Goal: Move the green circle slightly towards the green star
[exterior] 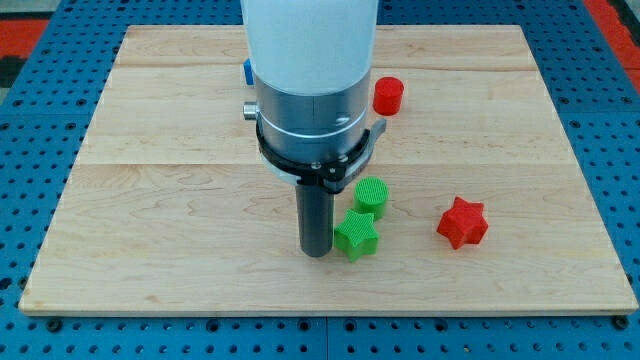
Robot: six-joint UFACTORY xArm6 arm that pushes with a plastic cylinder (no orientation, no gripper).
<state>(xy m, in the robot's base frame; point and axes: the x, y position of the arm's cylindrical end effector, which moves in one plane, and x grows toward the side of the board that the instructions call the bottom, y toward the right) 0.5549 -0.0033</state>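
The green circle (pixel 371 196) is sat just above and a touch to the view's right of the green star (pixel 356 235) — pretty much touching already, so barely any travel is left. For the nudge to be done well, the circle should probably be approached from its far side, at the view's top-right, and eased down-left with a tiny push; anything bigger and the star would likely get shoved along too.

My tip (pixel 317 253) is planted on the wooden board (pixel 150 200) just left of the star, seemingly against its edge, so it's on the wrong side for that push and would need to be taken around both blocks first.

The arm is hung straight down, rod vertical. No gripper is fitted — nothing to spread or pinch.
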